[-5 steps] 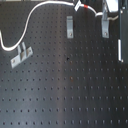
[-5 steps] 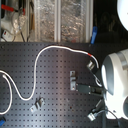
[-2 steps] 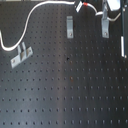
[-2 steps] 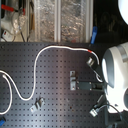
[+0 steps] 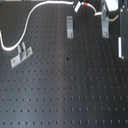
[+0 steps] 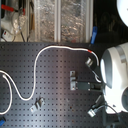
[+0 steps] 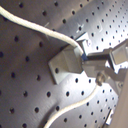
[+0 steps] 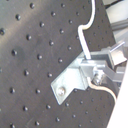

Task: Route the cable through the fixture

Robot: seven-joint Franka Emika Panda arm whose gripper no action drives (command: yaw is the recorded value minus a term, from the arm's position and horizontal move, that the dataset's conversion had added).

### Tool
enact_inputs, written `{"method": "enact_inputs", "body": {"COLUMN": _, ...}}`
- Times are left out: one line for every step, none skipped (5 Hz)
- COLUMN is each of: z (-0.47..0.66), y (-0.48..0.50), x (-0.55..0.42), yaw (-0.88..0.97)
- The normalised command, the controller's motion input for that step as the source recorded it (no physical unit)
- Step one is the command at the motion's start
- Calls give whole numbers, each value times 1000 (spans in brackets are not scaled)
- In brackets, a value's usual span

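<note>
Cable meets bracket in first wrist view; red band only in exterior views; fingers' state unclear.

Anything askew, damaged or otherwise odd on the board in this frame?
Little stands out. The cable lies in smooth loops across the black pegboard, but bends sharply close to the bracket at the gripper, its red band intact near the arm. The metal fixtures look undamaged in both exterior views. The gripper's state cannot be judged.

First exterior view: low, oblique across table. Second exterior view: overhead, straight down, shelves beyond. Both share the pegboard, cable and brackets. Both wrist views: very close on one bracket.
</note>
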Motion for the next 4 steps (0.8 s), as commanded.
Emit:
{"method": "enact_inputs", "body": {"z": 56, "y": -80, "x": -270, "yaw": 94}}
{"method": "enact_inputs", "body": {"z": 37, "y": -74, "x": -232, "yaw": 89}}
{"method": "enact_inputs", "body": {"z": 3, "y": -20, "x": -139, "yaw": 34}}
{"method": "enact_inputs", "body": {"z": 3, "y": -99, "x": -77, "yaw": 31}}
